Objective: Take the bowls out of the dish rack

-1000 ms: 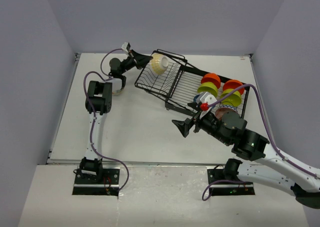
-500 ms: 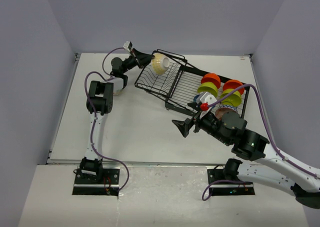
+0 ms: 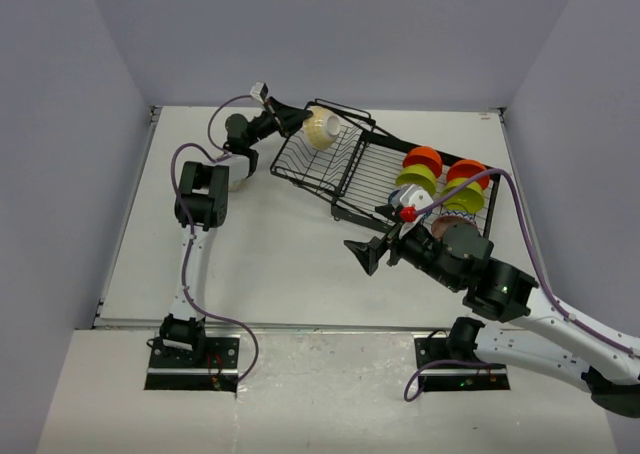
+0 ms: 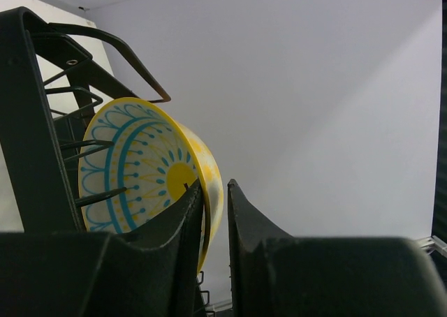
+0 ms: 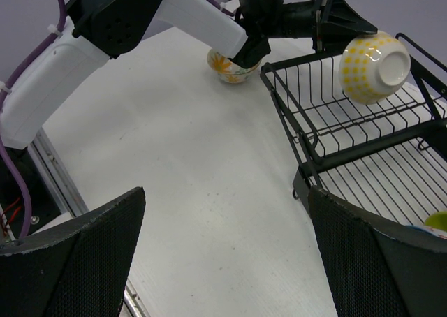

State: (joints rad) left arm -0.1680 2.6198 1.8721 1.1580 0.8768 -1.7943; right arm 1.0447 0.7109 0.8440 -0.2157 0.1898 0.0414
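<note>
A cream-yellow bowl [image 3: 320,128] with blue lines and a yellow centre [image 4: 140,163] leans on its side in the far left section of the black dish rack [image 3: 350,169]. My left gripper [image 3: 302,122] reaches it from the left. Its jaws stand narrowly open astride the bowl's rim [image 4: 215,186], one finger inside the bowl, and a thin gap shows at the outer finger. The right wrist view shows the same bowl [image 5: 374,65] with its dotted underside. My right gripper [image 5: 227,191] hangs wide open over bare table, empty, in front of the rack [image 5: 328,114].
Orange bowls [image 3: 422,158] and lime green bowls [image 3: 415,179] stand on edge in the rack's right section, with more bowls partly hidden behind my right arm. A white floral bowl [image 5: 230,67] sits on the table under my left arm [image 3: 200,194].
My left gripper has edged right onto the cream-yellow bowl's rim and its jaws have parted slightly. The right arm has not moved.
</note>
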